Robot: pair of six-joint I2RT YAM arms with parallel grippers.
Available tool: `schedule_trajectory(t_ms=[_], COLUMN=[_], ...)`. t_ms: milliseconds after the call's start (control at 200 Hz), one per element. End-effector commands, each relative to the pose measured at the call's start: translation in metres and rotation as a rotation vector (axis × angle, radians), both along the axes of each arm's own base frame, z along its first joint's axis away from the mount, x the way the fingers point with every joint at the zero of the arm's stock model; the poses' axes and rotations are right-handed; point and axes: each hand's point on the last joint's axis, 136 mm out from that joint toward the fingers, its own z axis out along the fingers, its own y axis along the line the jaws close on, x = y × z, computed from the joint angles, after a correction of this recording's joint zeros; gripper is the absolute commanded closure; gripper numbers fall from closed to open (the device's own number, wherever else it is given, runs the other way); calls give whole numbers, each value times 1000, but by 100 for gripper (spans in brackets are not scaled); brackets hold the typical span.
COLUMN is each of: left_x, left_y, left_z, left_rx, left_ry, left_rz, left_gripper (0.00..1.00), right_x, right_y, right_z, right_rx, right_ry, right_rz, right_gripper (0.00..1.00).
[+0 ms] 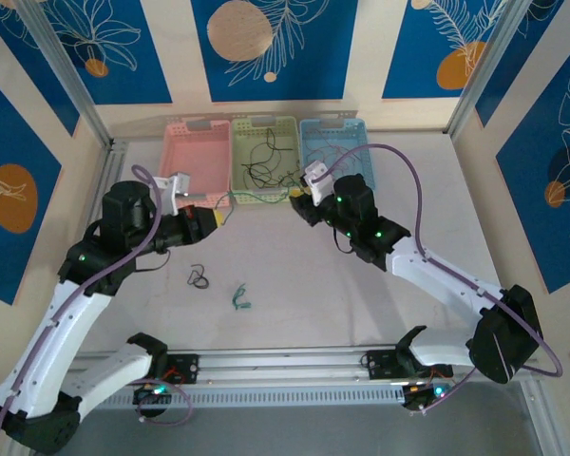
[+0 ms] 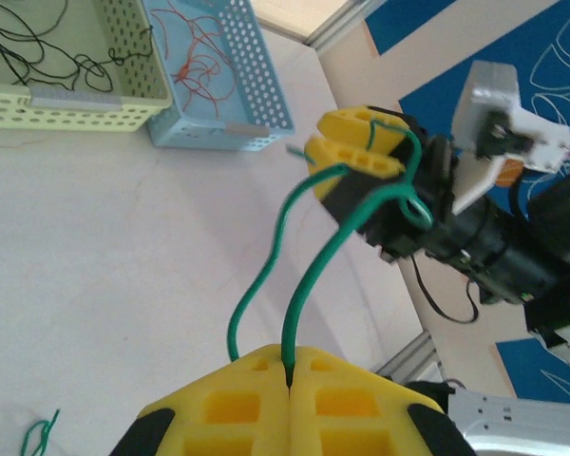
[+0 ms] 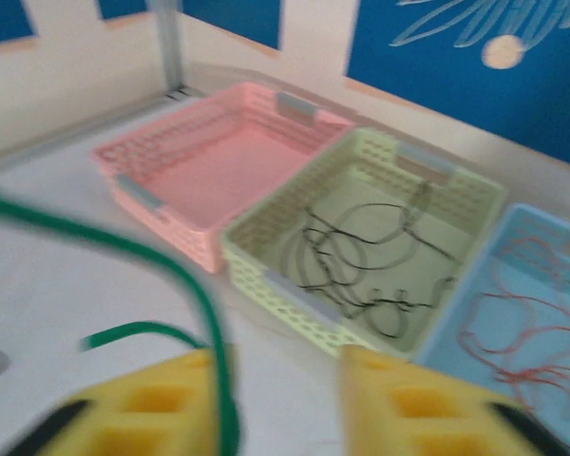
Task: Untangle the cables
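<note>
Green wire (image 2: 302, 285) spans the gap between the arms. The left gripper (image 2: 290, 366) is clamped tight on one end, and the right gripper (image 3: 280, 359) has its jaws apart with the wire hooked over one finger (draped, not pinched, as far as I can tell). Sorting looks well along: black wires (image 3: 361, 256) lie in the green basket (image 3: 285, 285), red wires (image 2: 204, 62) in the blue basket (image 2: 261, 100), and the pink basket (image 3: 171, 214) looks bare. What's left, I judge, is to bin this green wire, probably in the pink one. Then two strays on the table (image 1: 361, 304) need collecting: a black strand (image 1: 199, 276) and a green strand (image 1: 239, 298), near each other but apart. A small knot-like loop is visible in the green wire between the grippers.
</note>
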Motion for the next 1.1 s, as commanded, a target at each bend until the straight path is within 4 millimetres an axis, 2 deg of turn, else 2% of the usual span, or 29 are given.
schedule_trajectory(t_ms=[0,95,200,355,445,570,675,790,890,930,1020,1095], left_x=[36,71,112,173,207,256,293,324,343,346,342,332], left_y=[10,37,67,95,110,129,134,135,134,134,138,141], left_z=[0,5,3,-15,-28,-57,-82,-111,-142,-155,-181,-195], left_rx=[2,21,-2,-126,-121,-129,-140,-148,-144,-134,-93,-44], left_ry=[-33,-54,-62,-20,-13,12,40,73,123,145,199,245], left_rz=[100,237,367,451,493,543,551,557,545,545,561,558], left_gripper=[100,100,100,100,100,100,100,100,100,89,54,37], right_x=[-15,-9,-7,-16,-20,-27,-30,-29,-31,-31,-32,-32], right_y=[20,10,-4,-16,-20,-21,-21,-21,-18,-18,-17,-18], right_z=[31,29,17,-2,-13,-23,-27,-28,-29,-30,-33,-36], right_rx=[155,190,215,204,193,197,198,205,205,203,203,205], right_ry=[44,82,127,162,189,226,246,255,266,272,282,294], right_rz=[107,47,-5,-28,-32,-22,-15,-18,0,2,2,-5], right_gripper=[31,28,28,28,29,30,30,30,30,30,30,29])
